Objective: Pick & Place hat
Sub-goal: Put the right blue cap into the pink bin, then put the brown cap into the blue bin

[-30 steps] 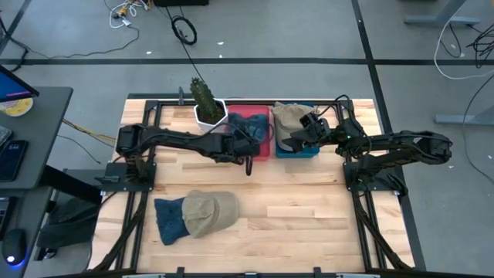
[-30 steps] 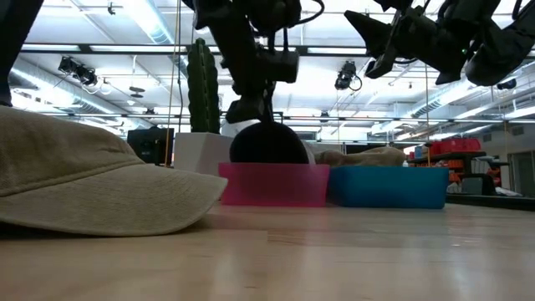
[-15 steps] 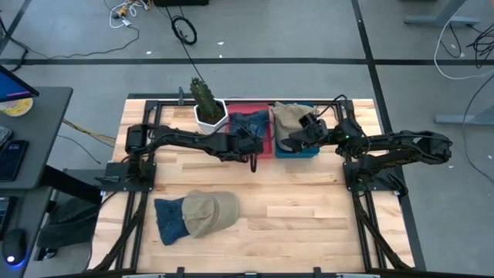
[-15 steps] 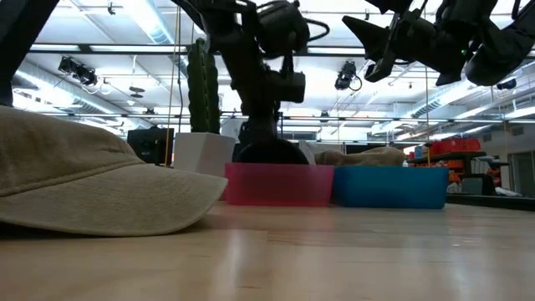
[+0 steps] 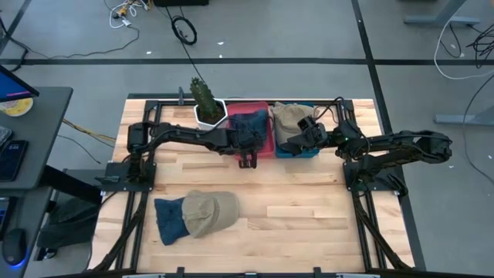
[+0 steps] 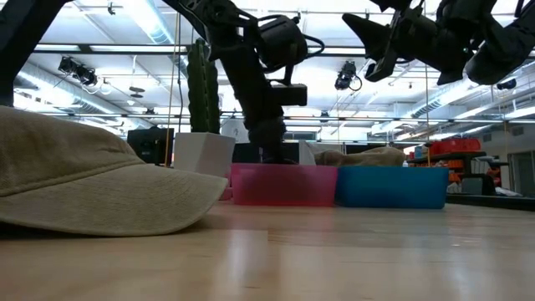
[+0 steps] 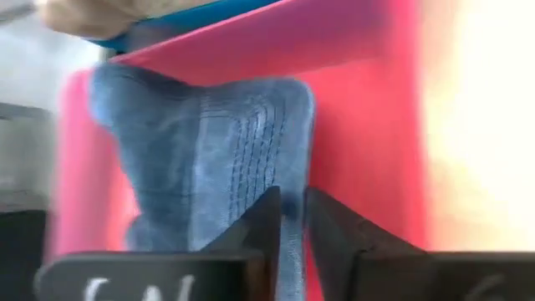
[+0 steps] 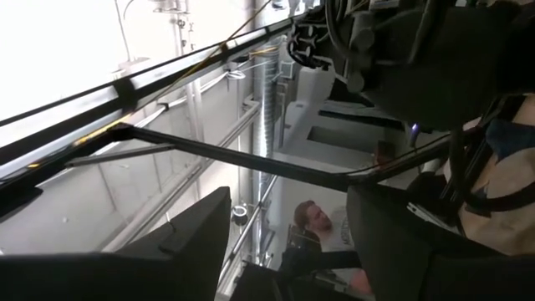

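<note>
Over the pink bin, the left gripper is parted slightly above the blue hat, gripping nothing; a cactus pot is noted at nine o'clock, a blue bin at three o'clock under the opened, empty right gripper.

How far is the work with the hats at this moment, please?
Done: a tan hat lies in the blue bin, a blue hat in the pink bin. In hand: the left gripper is just above that hat. Left: two hats on the table.
</note>
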You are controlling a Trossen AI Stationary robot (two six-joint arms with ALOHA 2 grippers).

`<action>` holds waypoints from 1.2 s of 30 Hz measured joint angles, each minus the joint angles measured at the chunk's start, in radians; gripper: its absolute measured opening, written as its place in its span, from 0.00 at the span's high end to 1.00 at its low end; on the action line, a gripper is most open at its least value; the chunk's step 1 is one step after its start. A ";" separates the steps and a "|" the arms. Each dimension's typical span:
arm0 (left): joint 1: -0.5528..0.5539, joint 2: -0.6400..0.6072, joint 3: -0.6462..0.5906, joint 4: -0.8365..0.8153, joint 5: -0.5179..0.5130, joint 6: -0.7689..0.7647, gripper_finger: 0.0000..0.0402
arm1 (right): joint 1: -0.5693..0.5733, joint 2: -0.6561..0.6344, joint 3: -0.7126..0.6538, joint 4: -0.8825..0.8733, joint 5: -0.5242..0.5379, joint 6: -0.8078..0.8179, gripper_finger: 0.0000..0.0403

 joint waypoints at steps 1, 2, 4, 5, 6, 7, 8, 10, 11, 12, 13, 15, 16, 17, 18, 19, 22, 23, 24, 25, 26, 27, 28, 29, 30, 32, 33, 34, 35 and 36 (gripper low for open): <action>0.004 0.000 0.000 0.001 0.030 -0.024 0.80 | 0.002 0.000 0.000 0.000 0.000 0.000 0.41; 0.009 0.000 0.000 0.001 0.055 -0.055 0.76 | 0.004 0.000 0.000 0.000 0.000 0.000 0.41; 0.020 0.000 0.000 0.001 0.085 -0.127 0.69 | 0.006 0.000 0.000 0.000 0.000 -0.001 0.41; 0.027 0.000 0.000 0.000 0.093 -0.164 0.65 | 0.008 0.000 0.000 0.000 0.000 -0.002 0.41; 0.034 0.000 0.000 0.000 0.098 -0.194 0.61 | 0.010 0.000 0.000 0.000 0.000 -0.003 0.41; 0.040 0.000 0.000 -0.001 0.103 -0.220 0.57 | 0.010 0.000 0.000 0.000 0.000 -0.003 0.41; 0.046 0.000 0.000 -0.001 0.105 -0.244 0.54 | 0.010 0.000 0.000 0.000 0.000 -0.003 0.41; 0.057 0.000 0.000 -0.005 0.104 -0.288 0.48 | 0.010 0.000 0.000 0.000 0.000 -0.003 0.41; 0.061 -0.001 0.000 -0.009 0.105 -0.307 0.45 | 0.010 0.000 0.000 0.001 0.000 -0.003 0.41; 0.065 -0.006 0.000 -0.015 0.105 -0.321 0.43 | 0.010 0.000 0.000 0.001 0.000 -0.003 0.41; 0.068 -0.010 0.000 -0.019 0.105 -0.337 0.42 | 0.010 0.000 0.000 0.001 0.000 -0.003 0.41; 0.068 -0.025 0.000 -0.021 0.104 -0.343 0.40 | 0.010 0.000 0.000 0.002 0.000 -0.003 0.41; 0.067 -0.035 -0.001 -0.032 0.103 -0.341 0.40 | 0.010 0.000 0.000 0.004 0.000 -0.006 0.41; 0.064 -0.048 -0.001 -0.026 0.103 -0.338 0.40 | 0.010 0.000 0.000 0.008 0.000 -0.014 0.41; 0.061 -0.064 -0.001 -0.030 0.102 -0.337 0.40 | 0.010 0.000 0.000 0.015 0.000 -0.020 0.41; 0.056 -0.083 -0.001 -0.034 0.099 -0.338 0.41 | 0.010 0.000 0.000 0.027 0.000 -0.022 0.41; 0.040 -0.159 -0.001 -0.045 0.099 -0.346 0.45 | 0.009 0.000 0.000 0.048 0.000 -0.022 0.41; 0.036 -0.191 -0.001 -0.059 0.100 -0.367 0.46 | 0.009 0.000 0.000 0.055 0.000 -0.023 0.41; 0.029 -0.223 -0.001 -0.065 0.109 -0.388 0.47 | 0.009 0.000 0.000 0.060 0.000 -0.023 0.41; 0.025 -0.258 -0.001 -0.064 0.129 -0.419 0.49 | 0.009 -0.001 0.000 0.060 0.000 -0.024 0.41; 0.022 -0.294 -0.001 -0.080 0.157 -0.457 0.50 | 0.009 0.000 0.000 0.060 0.000 -0.026 0.41; 0.017 -0.330 -0.001 -0.092 0.191 -0.510 0.51 | 0.009 0.000 0.000 0.060 0.000 -0.029 0.41; 0.015 -0.364 -0.001 -0.099 0.233 -0.578 0.51 | 0.009 0.000 0.000 0.060 0.000 -0.033 0.41; 0.009 -0.397 -0.001 -0.113 0.268 -0.649 0.52 | 0.009 0.000 0.000 0.059 0.000 -0.036 0.41; 0.003 -0.428 -0.001 -0.126 0.303 -0.721 0.52 | 0.009 0.000 0.000 0.057 0.000 -0.041 0.41; -0.013 -0.482 -0.001 -0.151 0.362 -0.821 0.53 | 0.009 0.000 0.000 0.048 0.000 -0.048 0.41; -0.024 -0.505 0.000 -0.169 0.382 -0.845 0.54 | 0.009 0.000 0.000 0.043 0.000 -0.048 0.41; -0.039 -0.527 0.000 -0.198 0.391 -0.863 0.54 | 0.009 0.000 0.000 0.034 -0.001 -0.048 0.41; -0.056 -0.547 0.000 -0.231 0.395 -0.880 0.55 | 0.009 0.000 0.000 0.023 -0.003 -0.048 0.41; -0.072 -0.563 0.000 -0.269 0.395 -0.899 0.56 | 0.009 0.000 0.000 0.013 -0.005 -0.049 0.41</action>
